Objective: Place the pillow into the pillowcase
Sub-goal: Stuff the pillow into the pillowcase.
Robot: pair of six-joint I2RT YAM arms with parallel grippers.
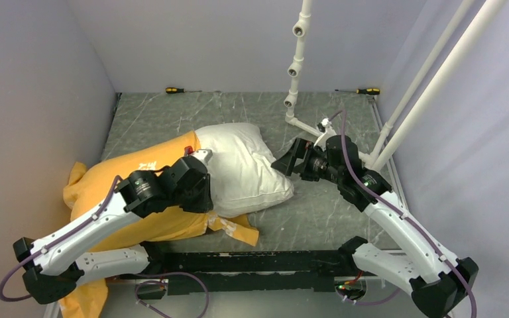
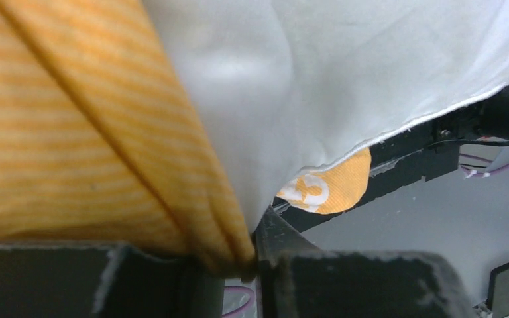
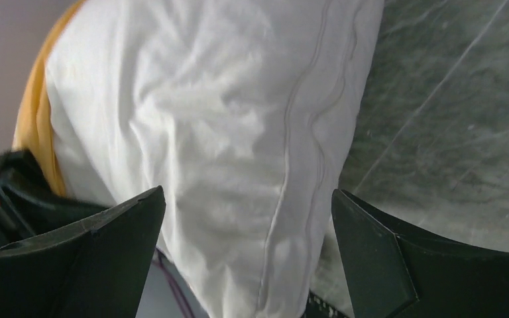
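The white pillow (image 1: pixel 248 165) lies mid-table, its left half inside the orange-yellow pillowcase (image 1: pixel 122 179), which trails off the near left edge. My left gripper (image 1: pixel 197 161) sits at the case's mouth. In the left wrist view the left gripper (image 2: pixel 255 265) is nearly closed, a fold of the striped pillowcase (image 2: pixel 73 132) pinched between its jaws and the pillow (image 2: pixel 318 79) right beside it. My right gripper (image 1: pixel 283 163) is at the pillow's bare right end. Seen from the right wrist, the right gripper (image 3: pixel 248 205) stands wide open, with the pillow's (image 3: pixel 225 132) seamed edge between the fingers, not gripped.
A white pipe frame (image 1: pixel 295 73) rises from the table at the back right, close behind the right arm. Two screwdrivers (image 1: pixel 172 89) (image 1: pixel 368 91) lie along the back wall. A black rail (image 1: pixel 272 260) runs along the near edge. Walls close in on both sides.
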